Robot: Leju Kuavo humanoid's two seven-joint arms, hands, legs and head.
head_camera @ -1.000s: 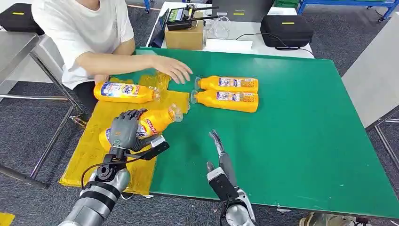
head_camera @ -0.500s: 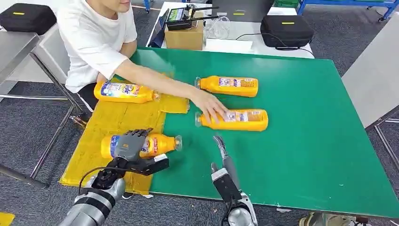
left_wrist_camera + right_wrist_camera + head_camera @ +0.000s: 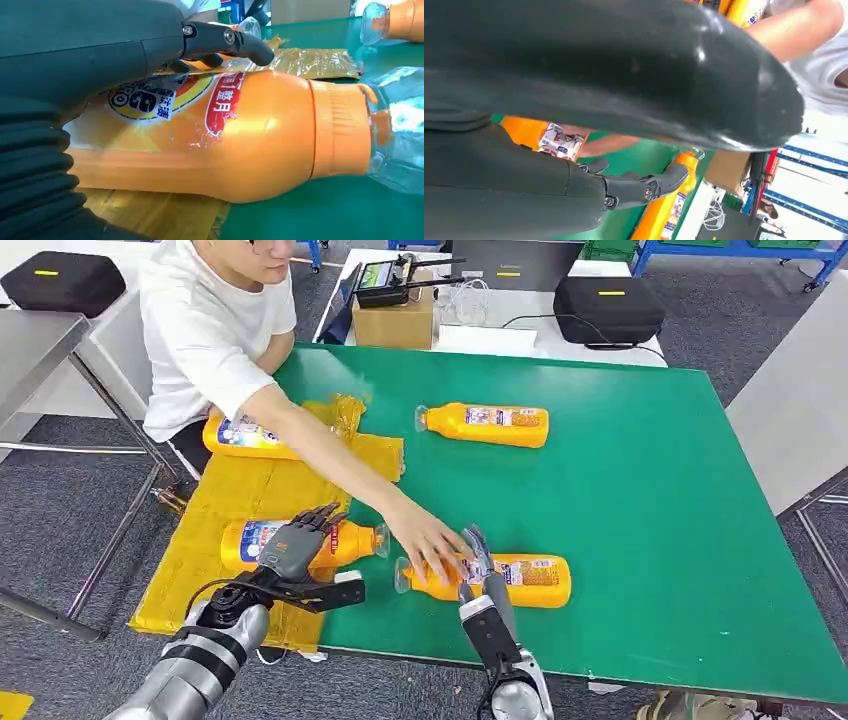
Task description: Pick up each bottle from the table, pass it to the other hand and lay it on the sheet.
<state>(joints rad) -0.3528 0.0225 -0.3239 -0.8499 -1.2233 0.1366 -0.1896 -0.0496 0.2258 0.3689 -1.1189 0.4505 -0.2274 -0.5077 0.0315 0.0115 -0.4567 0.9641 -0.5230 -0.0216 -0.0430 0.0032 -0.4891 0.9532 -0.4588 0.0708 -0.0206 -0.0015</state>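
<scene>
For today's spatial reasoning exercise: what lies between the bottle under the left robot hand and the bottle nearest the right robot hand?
In the head view, the person's hand rests on the nearer bottle's neck end; bare green table separates it from the left bottle.

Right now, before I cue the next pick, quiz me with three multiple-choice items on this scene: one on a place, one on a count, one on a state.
1. Where is the bottle under the left hand lying?
A. body on the yellow sheet
B. on the cardboard box
C. on the floor

2. How many orange bottles are in the head view?
A. two
B. four
C. six

3. What rests on the bottle nearest the right hand?
A. nothing
B. a person's hand
C. a black case

Answers:
1 A, its body lies on the sheet, cap over green table.
2 B, two by the sheet, two on green.
3 B, the person's hand covers its neck end.
</scene>
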